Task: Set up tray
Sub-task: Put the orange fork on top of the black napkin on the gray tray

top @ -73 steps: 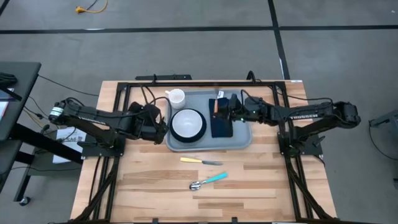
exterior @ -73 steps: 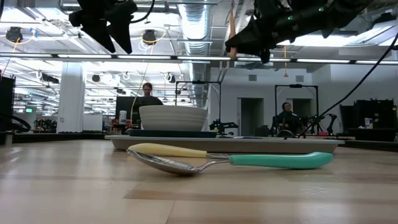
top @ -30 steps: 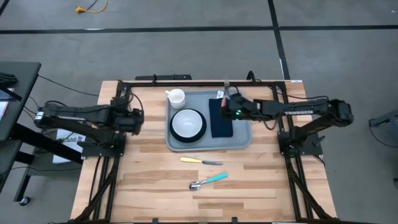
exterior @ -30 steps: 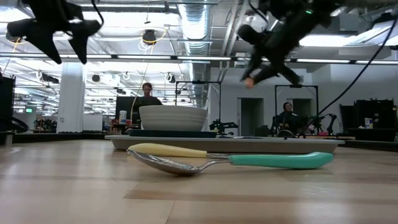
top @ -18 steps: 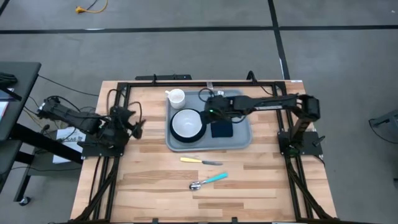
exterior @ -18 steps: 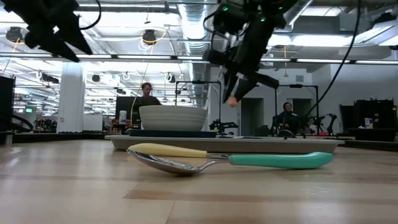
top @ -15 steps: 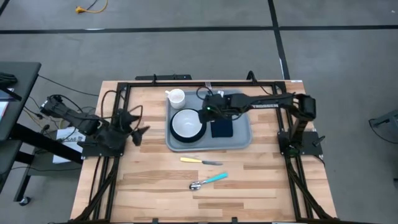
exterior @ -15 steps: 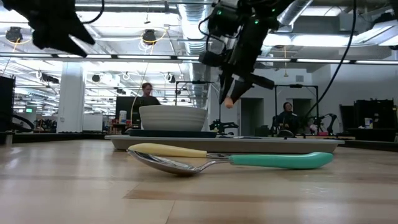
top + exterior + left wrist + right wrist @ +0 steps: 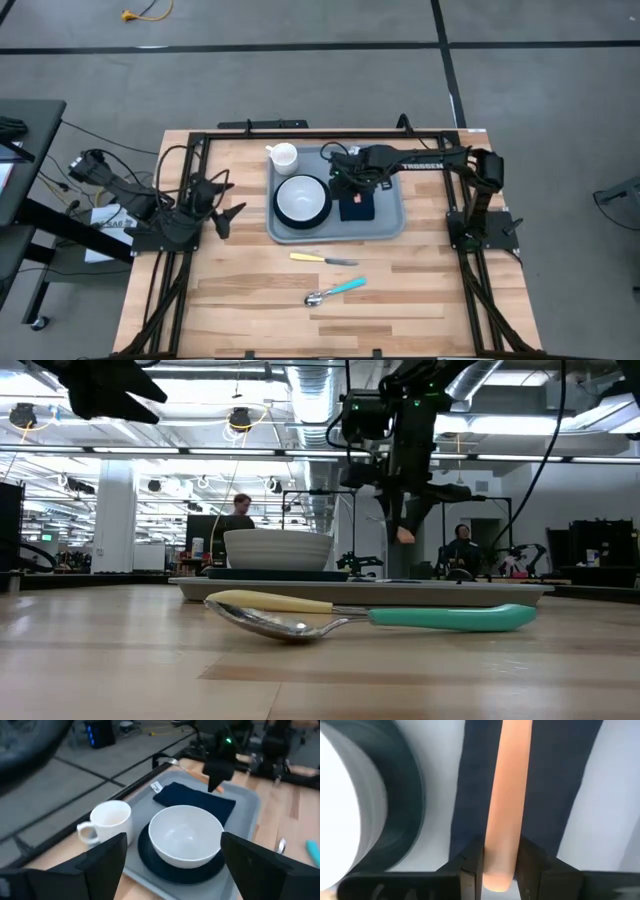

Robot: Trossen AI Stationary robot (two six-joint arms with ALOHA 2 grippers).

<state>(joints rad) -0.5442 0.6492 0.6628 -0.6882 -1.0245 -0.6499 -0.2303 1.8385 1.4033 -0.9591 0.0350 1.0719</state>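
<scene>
Grey-blue tray (image 9: 388,228); navy napkin (image 9: 358,207); white bowl (image 9: 301,197); handle (image 9: 509,795) seemingly salmon-pink.

On the tray (image 9: 390,226), bowl (image 9: 302,197) lies left of napkin (image 9: 357,205), seemingly apart.

Teal-handled spoon (image 9: 334,291) beside yellow-handled knife (image 9: 323,259)

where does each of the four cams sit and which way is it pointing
High: overhead, straight down on the tray, both arms.
Low: table height, level past a teal-handled spoon; right gripper hangs above.
Left wrist: beside the tray, toward the white bowl; own fingers show.
Right wrist: down on the navy napkin, gripping an orange handle.
All show the tray.
</scene>
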